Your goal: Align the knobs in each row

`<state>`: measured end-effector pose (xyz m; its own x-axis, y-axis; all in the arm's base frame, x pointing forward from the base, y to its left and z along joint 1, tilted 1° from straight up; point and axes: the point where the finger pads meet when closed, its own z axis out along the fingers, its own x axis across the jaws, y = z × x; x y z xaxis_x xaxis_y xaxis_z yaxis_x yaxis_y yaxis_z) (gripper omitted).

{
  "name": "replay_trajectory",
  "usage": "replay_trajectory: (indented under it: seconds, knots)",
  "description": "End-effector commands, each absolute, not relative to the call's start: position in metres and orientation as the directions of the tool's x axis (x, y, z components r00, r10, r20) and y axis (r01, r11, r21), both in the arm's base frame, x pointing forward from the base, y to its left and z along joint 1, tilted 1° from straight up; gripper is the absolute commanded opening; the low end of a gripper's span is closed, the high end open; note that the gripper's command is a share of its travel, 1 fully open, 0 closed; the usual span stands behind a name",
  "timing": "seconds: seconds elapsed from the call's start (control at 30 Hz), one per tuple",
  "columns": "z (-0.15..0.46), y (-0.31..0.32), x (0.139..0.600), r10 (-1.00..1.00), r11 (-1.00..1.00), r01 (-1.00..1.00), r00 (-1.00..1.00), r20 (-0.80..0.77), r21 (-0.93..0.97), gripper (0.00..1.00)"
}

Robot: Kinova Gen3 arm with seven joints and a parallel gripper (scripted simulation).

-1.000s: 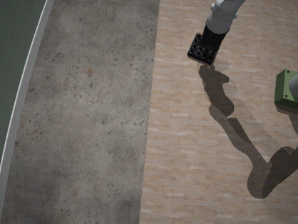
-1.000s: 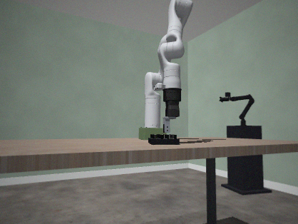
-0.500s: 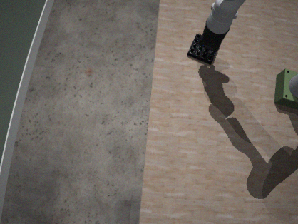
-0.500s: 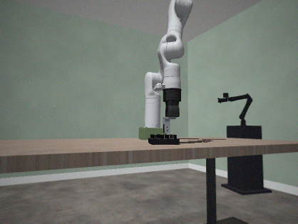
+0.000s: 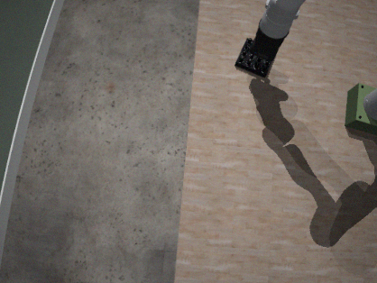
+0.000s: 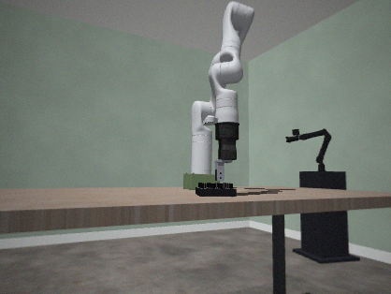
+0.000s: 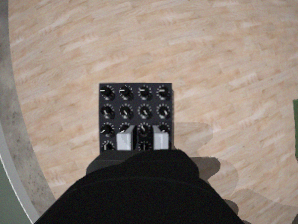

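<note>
Two fingertips apart above the black knob box point(image 5: 253, 61) point(image 6: 216, 192) point(image 7: 117, 102)
</note>
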<state>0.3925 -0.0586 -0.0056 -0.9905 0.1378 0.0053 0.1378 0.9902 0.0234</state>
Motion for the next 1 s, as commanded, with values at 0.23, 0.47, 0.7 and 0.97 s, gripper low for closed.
replay_trajectory:
  seconds: [0.23, 0.47, 0.7, 0.97]
  knots:
    - [-0.0067, -0.0599, 0.3923, 0.138, 0.990, 0.138, -0.990, 0.002, 0.022, 0.46]
    - [-0.0068, -0.0609, 0.3914, 0.138, 0.990, 0.139, -0.990, 0.003, 0.022, 0.46]
    - [-0.0068, -0.0629, 0.3907, 0.138, 0.990, 0.138, -0.990, 0.002, 0.022, 0.46]
    - [-0.0067, -0.0630, 0.3909, 0.138, 0.990, 0.138, -0.990, 0.002, 0.022, 0.46]
